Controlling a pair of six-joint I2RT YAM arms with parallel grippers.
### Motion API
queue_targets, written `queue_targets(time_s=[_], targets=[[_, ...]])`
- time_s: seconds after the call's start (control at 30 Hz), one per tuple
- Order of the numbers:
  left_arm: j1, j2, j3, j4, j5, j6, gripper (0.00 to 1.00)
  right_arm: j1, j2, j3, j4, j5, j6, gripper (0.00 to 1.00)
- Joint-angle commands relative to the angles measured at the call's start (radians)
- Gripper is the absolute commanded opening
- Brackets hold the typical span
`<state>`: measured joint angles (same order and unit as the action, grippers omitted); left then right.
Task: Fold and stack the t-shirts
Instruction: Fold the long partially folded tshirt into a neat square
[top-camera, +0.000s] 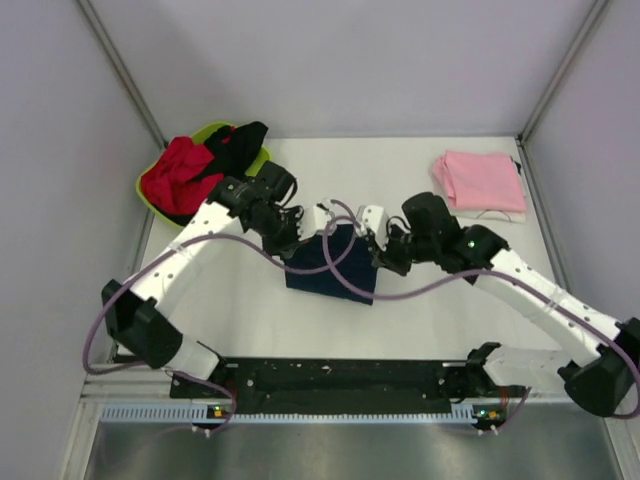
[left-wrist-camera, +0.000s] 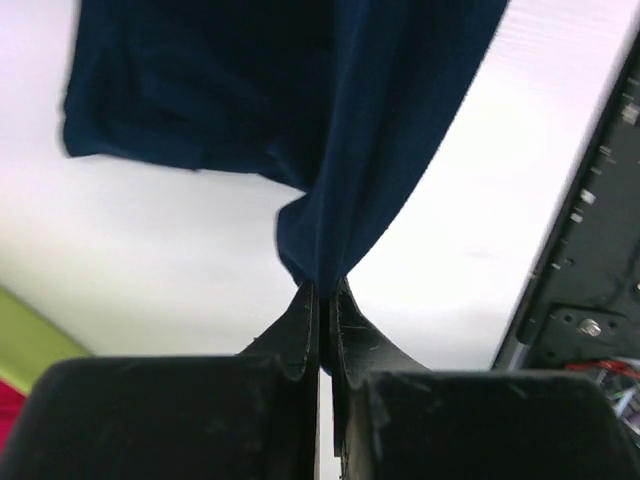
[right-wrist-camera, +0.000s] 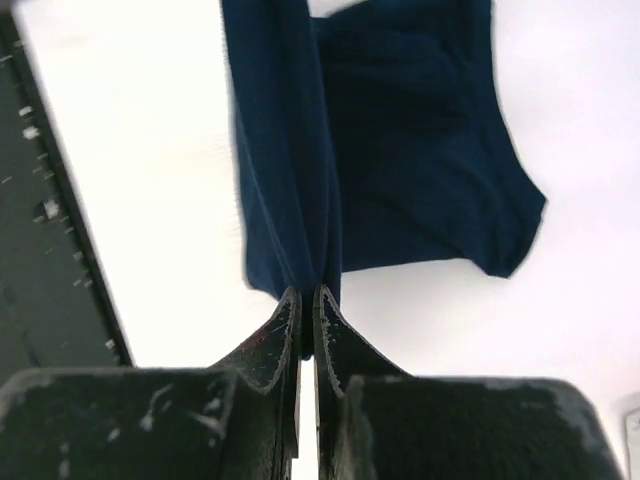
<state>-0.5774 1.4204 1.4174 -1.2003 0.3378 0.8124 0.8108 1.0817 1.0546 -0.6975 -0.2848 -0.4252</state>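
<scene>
While basin (top-camera: 212, 129) holds red shirt (top-camera: 175, 170) — black shirt (top-camera: 238, 145) overhangs.

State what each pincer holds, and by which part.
Both grip the navy t-shirt: the left pincer pinches a bunched fold at its left end, the right pincer one at its right end.

Navy t-shirt (left-wrist-camera: 300, 100) is matt cloth; scuffed black jaws look possibly plastic.

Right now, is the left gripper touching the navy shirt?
Touching. The left wrist view shows the left gripper shut on a pinched fold of the navy shirt.
</scene>
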Motion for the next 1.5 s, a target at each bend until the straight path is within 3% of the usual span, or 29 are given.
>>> queue_targets(time_s=[0.0,0.17,0.3,0.7,0.8,0.9,1.0,1.1,1.17,1.33,1.47], targets=[[0.083,0.194,0.199,0.068,-0.141,-0.059,0.0,-0.197,0.2,0.135,-0.059,-0.022,0.006,0.0],[0.14,0.487,0.523,0.045,-0.148,-0.125,0.0,-0.338,0.401,0.251,-0.025,-0.04,0.019,0.0],[0.14,0.655,0.662,0.034,-0.171,-0.122,0.0,-0.421,0.559,0.32,-0.013,-0.053,0.032,0.0],[0.136,0.836,0.741,0.3,-0.301,-0.154,0.02,-0.518,0.811,0.403,0.049,-0.022,0.101,0.0],[0.133,0.854,0.718,0.379,-0.313,-0.183,0.12,-0.521,0.853,0.412,0.067,0.018,0.127,0.0],[0.134,0.87,0.718,0.513,-0.411,-0.231,0.39,-0.542,0.918,0.459,0.111,0.094,0.227,0.23],[0.145,0.859,0.747,0.634,-0.505,-0.272,0.53,-0.576,0.98,0.554,0.113,0.208,0.379,0.36],[0.171,0.807,0.805,0.618,-0.449,-0.355,0.56,-0.582,0.902,0.561,0.122,0.249,0.474,0.44],[0.175,0.734,0.766,0.575,-0.343,-0.395,0.52,-0.582,0.79,0.497,0.153,0.259,0.528,0.49],[0.13,0.542,0.393,0.614,-0.105,-0.429,0.44,-0.573,0.474,0.126,0.349,0.15,0.715,0.58],[0.125,0.519,0.249,0.57,0.033,-0.475,0.37,-0.568,0.405,-0.059,0.455,-0.063,0.911,0.67]])
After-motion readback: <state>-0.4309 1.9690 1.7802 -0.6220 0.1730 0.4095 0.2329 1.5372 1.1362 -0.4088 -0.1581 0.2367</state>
